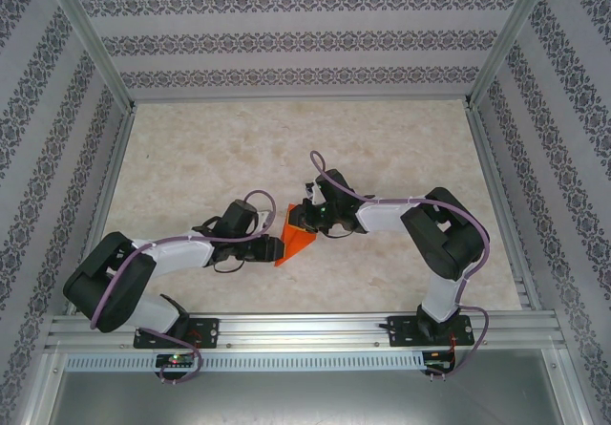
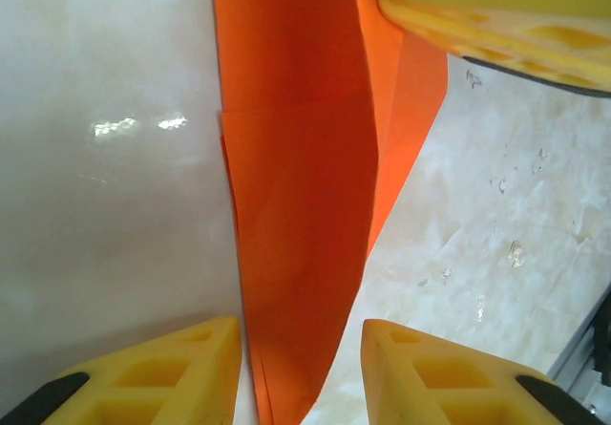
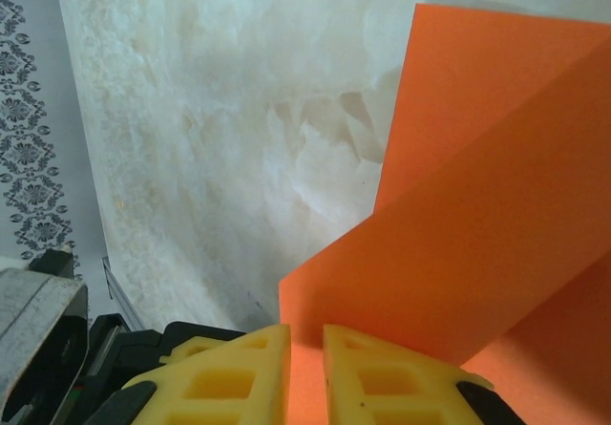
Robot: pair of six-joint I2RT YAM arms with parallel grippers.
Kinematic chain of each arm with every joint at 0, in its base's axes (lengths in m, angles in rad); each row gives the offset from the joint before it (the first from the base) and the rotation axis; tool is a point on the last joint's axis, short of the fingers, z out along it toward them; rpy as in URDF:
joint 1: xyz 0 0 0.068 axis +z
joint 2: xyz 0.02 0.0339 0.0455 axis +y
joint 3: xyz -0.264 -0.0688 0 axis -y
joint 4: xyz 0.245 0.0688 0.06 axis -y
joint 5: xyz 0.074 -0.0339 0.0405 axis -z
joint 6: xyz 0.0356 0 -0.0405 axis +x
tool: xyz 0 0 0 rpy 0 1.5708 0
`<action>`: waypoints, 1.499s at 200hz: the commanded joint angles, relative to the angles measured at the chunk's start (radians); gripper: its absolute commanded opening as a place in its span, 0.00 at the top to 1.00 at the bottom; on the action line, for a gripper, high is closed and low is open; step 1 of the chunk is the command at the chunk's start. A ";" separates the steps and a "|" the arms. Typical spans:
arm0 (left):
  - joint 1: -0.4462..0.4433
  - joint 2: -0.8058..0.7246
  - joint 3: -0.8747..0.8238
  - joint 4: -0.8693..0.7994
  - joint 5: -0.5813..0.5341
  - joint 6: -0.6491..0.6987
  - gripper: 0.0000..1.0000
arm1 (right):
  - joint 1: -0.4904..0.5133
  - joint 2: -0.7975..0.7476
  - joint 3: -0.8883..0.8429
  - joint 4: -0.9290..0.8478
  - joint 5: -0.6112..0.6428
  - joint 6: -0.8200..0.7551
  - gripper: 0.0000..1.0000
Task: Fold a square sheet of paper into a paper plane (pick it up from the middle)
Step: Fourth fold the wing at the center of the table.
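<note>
The square sheet of paper is folded into a narrow, pointed orange paper plane [image 1: 304, 242] lying mid-table between the two arms. In the left wrist view the paper plane [image 2: 301, 205] runs lengthwise, its narrow end between the yellow fingers of my left gripper [image 2: 301, 349]. That gripper is open, with a gap on the right side. My left gripper [image 1: 279, 250] sits at the plane's near-left end. My right gripper [image 1: 305, 220] is at the far end. Up close, the right gripper [image 3: 305, 344] is slightly open over the plane [image 3: 477, 224]. A right-gripper finger [image 2: 496, 14] shows over the paper.
The beige marbled tabletop [image 1: 239, 148] is bounded by aluminium frame rails [image 1: 286, 325] at the near edge and by patterned walls [image 1: 296, 43] on three sides. Purple cables [image 1: 181, 244] trail along both arms.
</note>
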State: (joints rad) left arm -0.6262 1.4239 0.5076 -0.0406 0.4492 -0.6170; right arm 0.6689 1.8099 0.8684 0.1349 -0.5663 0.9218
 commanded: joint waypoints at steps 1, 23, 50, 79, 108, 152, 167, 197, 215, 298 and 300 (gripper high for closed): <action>-0.034 0.014 0.044 -0.037 -0.054 0.041 0.62 | -0.012 0.012 0.019 0.011 0.005 0.005 0.83; -0.056 0.023 0.062 -0.054 -0.086 0.048 0.63 | -0.014 0.011 0.018 0.011 0.005 0.004 0.83; -0.068 0.033 0.073 -0.072 -0.115 0.055 0.69 | -0.015 0.011 0.016 0.013 0.003 0.005 0.83; -0.077 0.044 0.074 -0.082 -0.132 0.057 0.77 | -0.015 0.009 0.013 0.015 0.002 0.006 0.83; -0.080 0.049 0.072 -0.086 -0.157 0.054 0.85 | -0.014 0.009 0.011 0.014 0.000 0.006 0.83; -0.080 0.057 0.065 -0.073 -0.144 0.039 0.99 | -0.015 0.012 0.015 0.017 -0.003 0.005 0.82; -0.078 0.060 0.058 -0.050 -0.123 0.022 1.00 | -0.012 0.007 0.012 0.028 -0.008 0.007 0.82; -0.050 0.066 0.038 0.006 -0.055 -0.018 1.00 | -0.008 0.002 0.014 0.050 -0.033 0.006 0.81; -0.014 0.082 0.027 0.052 0.023 -0.040 1.00 | 0.002 0.013 0.025 0.053 -0.055 0.003 0.80; 0.053 0.097 -0.004 0.118 0.120 -0.081 1.00 | 0.006 0.060 0.050 0.056 -0.062 0.007 0.78; 0.054 0.098 -0.006 0.117 0.122 -0.081 1.00 | 0.006 0.061 0.049 0.056 -0.061 0.007 0.78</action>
State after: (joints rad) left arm -0.5907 1.5066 0.5175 0.0246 0.5316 -0.6762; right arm 0.6659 1.8500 0.8913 0.1627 -0.6163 0.9226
